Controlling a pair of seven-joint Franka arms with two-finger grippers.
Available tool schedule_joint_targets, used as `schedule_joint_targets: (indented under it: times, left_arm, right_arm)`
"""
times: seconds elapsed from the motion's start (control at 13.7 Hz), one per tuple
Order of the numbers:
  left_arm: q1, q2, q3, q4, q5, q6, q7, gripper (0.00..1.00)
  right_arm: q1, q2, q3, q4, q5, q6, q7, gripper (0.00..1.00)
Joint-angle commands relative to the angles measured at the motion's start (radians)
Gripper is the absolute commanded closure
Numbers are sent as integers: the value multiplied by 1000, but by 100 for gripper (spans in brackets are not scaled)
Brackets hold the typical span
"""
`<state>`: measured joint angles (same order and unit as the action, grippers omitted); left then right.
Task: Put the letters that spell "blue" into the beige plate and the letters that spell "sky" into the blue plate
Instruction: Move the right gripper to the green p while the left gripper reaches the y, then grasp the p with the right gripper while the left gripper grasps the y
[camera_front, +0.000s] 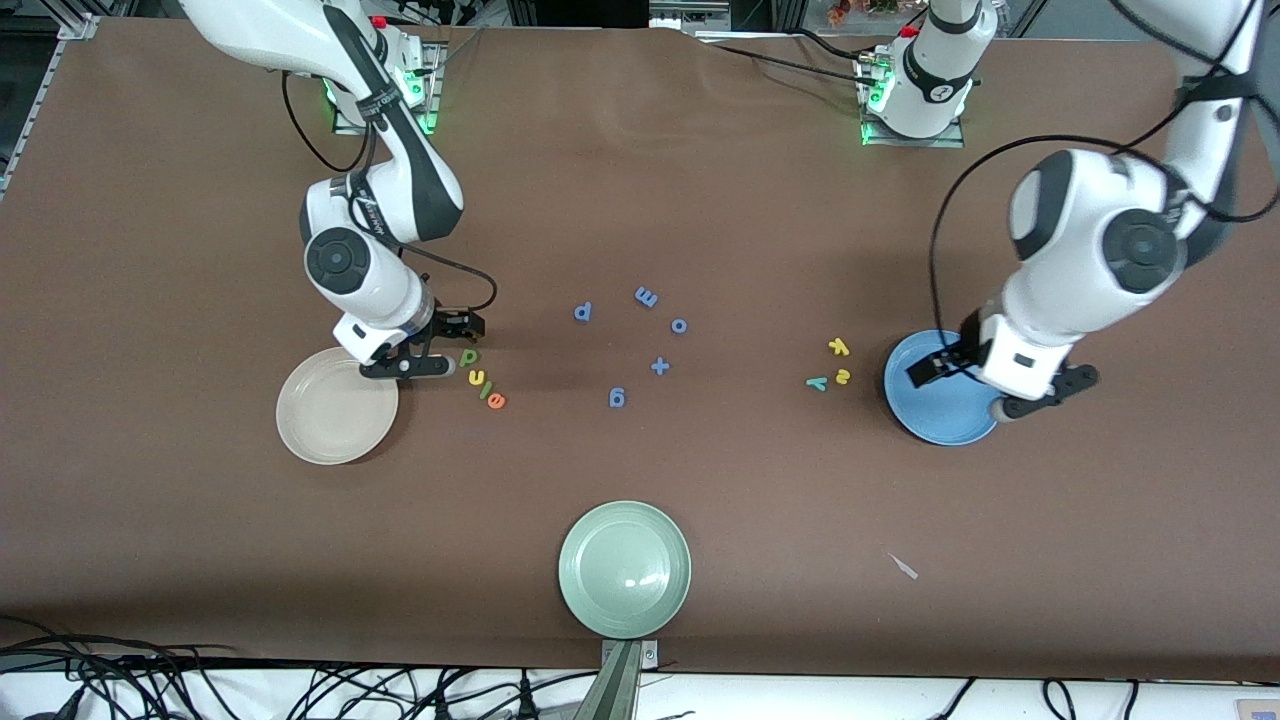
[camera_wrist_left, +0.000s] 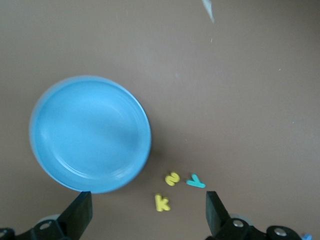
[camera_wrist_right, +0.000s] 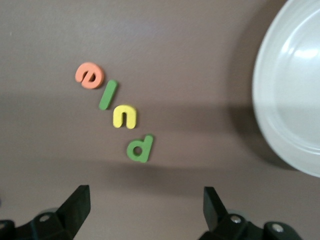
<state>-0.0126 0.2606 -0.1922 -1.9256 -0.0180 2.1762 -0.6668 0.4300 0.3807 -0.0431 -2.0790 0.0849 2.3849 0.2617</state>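
Front view: brown table (camera_front: 640, 180), both grippers' fingers spread, cables (camera_front: 200, 680) along its edge.

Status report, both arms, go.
Right tool open, empty, over b beside beige plate. Left tool open over blue plate. Both plates empty; s-k-y untouched. Nothing blocking.

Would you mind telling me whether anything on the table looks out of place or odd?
Only a small pale scrap lying on the brown table, toward the left arm's end and beside the pale green plate; it belongs to no letter group.
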Motion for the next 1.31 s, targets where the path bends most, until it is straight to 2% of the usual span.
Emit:
schedule_joint_targets:
  times: [0.0, 0.15, 0.29, 0.44, 0.51, 0.66, 0.88, 1.09, 1.24]
  left_arm:
    - [-13, 21, -35, -52, -7, 46, -187, 0]
    - [-47, 87, -38, -52, 44, 101, -327, 0]
    - [-73, 144, -46, -53, 47, 152, -469, 8]
    - [-93, 193, -46, -62, 47, 258, -679, 10]
    - [-98, 216, -44, -72, 49, 308, -732, 10]
    - [-98, 233, -44, -73, 49, 320, -784, 10]
    - [-104, 249, -44, -75, 49, 320, -827, 20]
    - [-135, 267, -38, -70, 56, 324, -894, 21]
    - [-141, 287, -39, -69, 142, 326, -968, 25]
  right_arm:
    - [9, -16, -1, -33, -4, 48, -28, 0]
    - [9, 3, -3, -38, -4, 83, -65, 0]
    - [9, 44, -3, -32, -4, 146, -67, 0]
    - [9, 63, -3, -32, -4, 175, -79, 0]
    - [9, 67, -3, -35, -4, 181, -79, 0]
    - [9, 73, -3, -33, -4, 191, -81, 1]
    - [7, 109, -4, -26, -4, 242, -82, 1]
    - [9, 121, -4, -27, -4, 258, -82, 13]
    - [9, 122, -4, -29, -4, 260, -81, 18]
